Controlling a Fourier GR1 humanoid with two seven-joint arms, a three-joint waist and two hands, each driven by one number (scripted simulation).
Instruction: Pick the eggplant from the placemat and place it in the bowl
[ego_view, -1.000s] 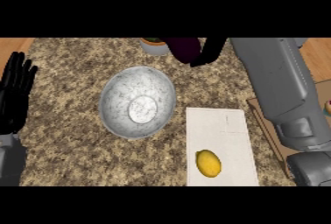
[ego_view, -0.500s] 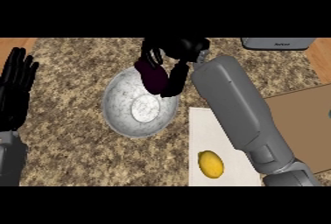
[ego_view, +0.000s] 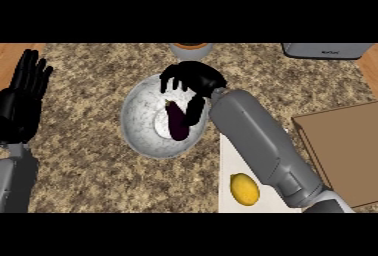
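Black right hand (ego_view: 193, 82) hovering over the far rim of the bowl (ego_view: 139, 107), fingers spread and hanging down, curled round nothing that can be seen. Just beneath the fingertips, eggplant (ego_view: 178, 125) lying inside the bowl, dark purple, long axis running near to far, on the side nearest the placemat. Looks already let go, though contact between one drooping finger and the eggplant's right flank hard to rule out. Grey forearm slanting back from the hand across the bowl's right edge and down over the white placemat (ego_view: 225, 200).

On the placemat, near the view's lower edge, a lemon (ego_view: 244, 189), well apart from the bowl. Brown board (ego_view: 347, 150) to the right of the arm. Further off at the top, an orange-rimmed plant pot and a grey appliance (ego_view: 325, 49). Left hand (ego_view: 22, 105) at the view's left edge, open, fingers up, resting.

Task judged nearly done: placing finished, only the withdrawal left. Risks from here (all guesses): a finger catching the eggplant on the way up and dragging it over the rim; the forearm brushing the bowl's right edge while pulling back and shoving the bowl along the speckled bench (ego_view: 88, 185); a low retreat sweeping the lemon off the placemat. Safest with a lift straight up before any pull back.
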